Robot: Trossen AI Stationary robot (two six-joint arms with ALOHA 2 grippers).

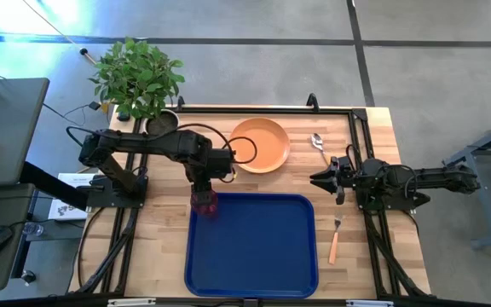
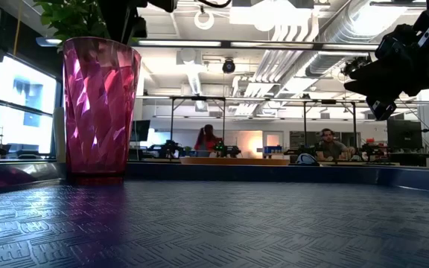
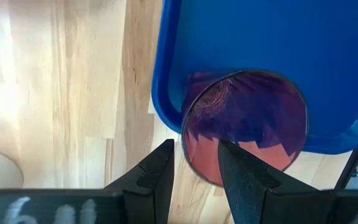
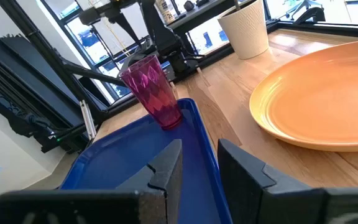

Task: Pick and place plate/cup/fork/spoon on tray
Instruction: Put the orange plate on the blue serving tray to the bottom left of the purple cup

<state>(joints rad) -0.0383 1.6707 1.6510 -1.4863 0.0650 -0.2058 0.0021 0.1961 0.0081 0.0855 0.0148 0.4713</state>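
Note:
The dark-red cup (image 1: 204, 203) stands upright on its base in the far left corner of the blue tray (image 1: 254, 247); it also shows in the low view (image 2: 99, 104) and the right wrist view (image 4: 153, 90). My left gripper (image 3: 196, 162) is open just above the cup (image 3: 247, 118), one finger over its inside and one outside its wall. My right gripper (image 1: 318, 179) is open and empty above the table, right of the orange plate (image 1: 260, 143). The spoon (image 1: 318, 145) and the fork (image 1: 335, 239) lie flat on the table right of the tray. My left gripper comes from above, pointing down. One finger (image 3: 238, 174) is over the cup's inside and the other (image 3: 157, 171) is outside the rim (image 3: 188, 158). The gap is far wider than the wall. Whether either finger touches the rim I cannot tell.
A cream plant pot (image 1: 162, 122) with a green plant (image 1: 136, 77) stands at the table's far left, behind the left arm. The plate lies just beyond the tray's far edge. Most of the tray's floor (image 4: 135, 168) right of the cup is bare.

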